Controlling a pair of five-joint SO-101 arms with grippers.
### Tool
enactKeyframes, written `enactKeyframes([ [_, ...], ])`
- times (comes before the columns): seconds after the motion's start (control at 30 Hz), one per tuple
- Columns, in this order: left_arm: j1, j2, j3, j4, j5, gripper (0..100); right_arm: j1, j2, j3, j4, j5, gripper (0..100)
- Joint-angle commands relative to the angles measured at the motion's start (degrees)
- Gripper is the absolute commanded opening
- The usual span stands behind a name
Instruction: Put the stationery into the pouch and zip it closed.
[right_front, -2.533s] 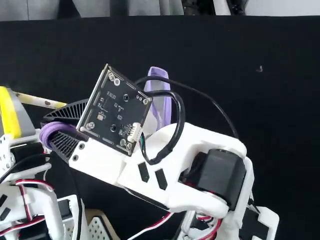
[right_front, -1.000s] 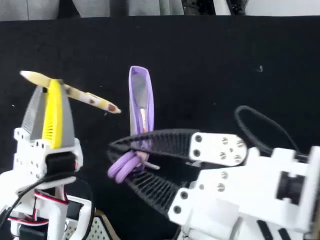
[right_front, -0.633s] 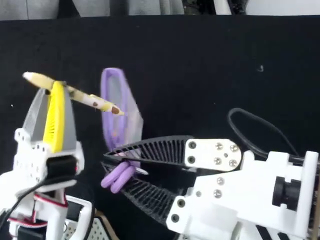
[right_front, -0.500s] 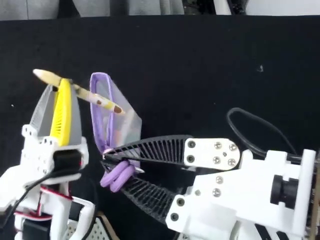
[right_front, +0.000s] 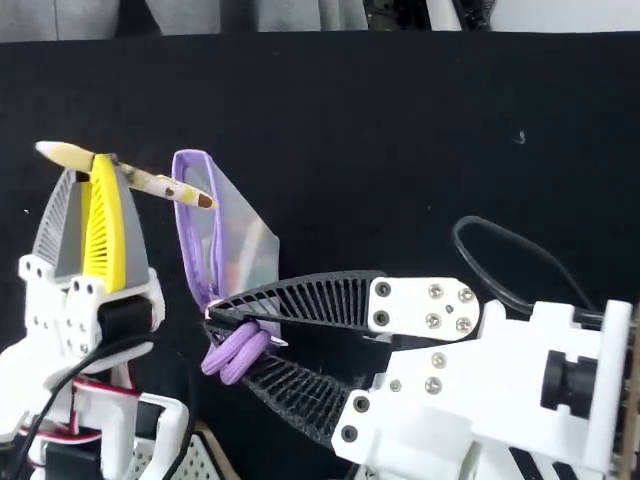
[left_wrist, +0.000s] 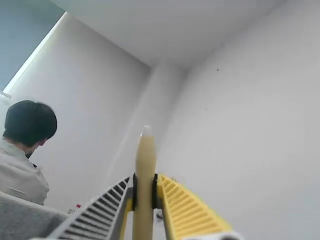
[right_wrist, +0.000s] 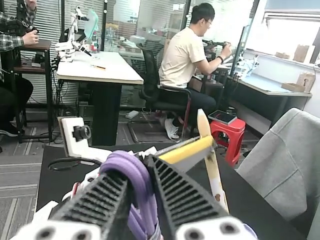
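Clamping a cream, brown-spotted pen (right_front: 130, 176) crosswise near its blunt end, the left gripper (right_front: 88, 170) is pointing away from the robot's base over the black table (right_front: 450, 120), with its yellow and grey fingers pressing on the barrel from both sides. In the left wrist view the same gripper (left_wrist: 145, 189) is squeezing the pen (left_wrist: 145, 160) between its ribbed fingers. The pen's brown tip is sitting at the purple rim of the pouch (right_front: 238, 250); whether it is inside the mouth cannot be told. The right gripper (right_front: 226, 336) is pinching the pouch's purple loop (right_front: 236, 350) between its black ribbed fingers and is holding the translucent pouch up off the table, rim toward the pen. In the right wrist view that gripper (right_wrist: 145, 200) is gripping the loop (right_wrist: 127, 172), with the pen (right_wrist: 210, 155) standing just beyond.
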Motion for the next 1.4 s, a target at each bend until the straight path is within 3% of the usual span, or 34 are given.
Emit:
enactKeyframes([
  [0.0,-0.66,0.00,-3.21,-0.70,-0.62,3,-0.53,0.04,-0.04,-1.32,-0.44,1.1],
  [0.3,-1.19,-0.26,-4.35,12.22,-0.97,3,-0.53,0.04,-0.04,-1.23,-0.35,1.1],
  [0.5,-1.19,-0.18,-9.27,13.10,-1.76,3,-0.53,0.04,-0.04,-1.23,-0.35,1.1],
  [0.7,-1.19,-0.09,0.66,15.91,-10.46,3,-0.53,0.04,-0.04,-1.14,-0.35,1.1],
  [0.97,-0.66,-0.09,6.11,16.26,-12.57,4,-0.53,0.04,-0.04,-1.14,-0.35,1.1],
  [1.07,-0.57,-0.09,6.81,16.35,-12.40,11,-0.53,0.04,-0.04,-1.14,-0.26,1.1],
  [1.17,-0.57,-0.09,5.14,17.93,-12.40,17,-0.53,0.04,-0.04,-1.14,-0.09,1.1],
  [1.37,4.62,0.00,-8.57,27.43,-12.84,17,-0.44,0.04,-0.04,-1.14,0.00,1.1],
])
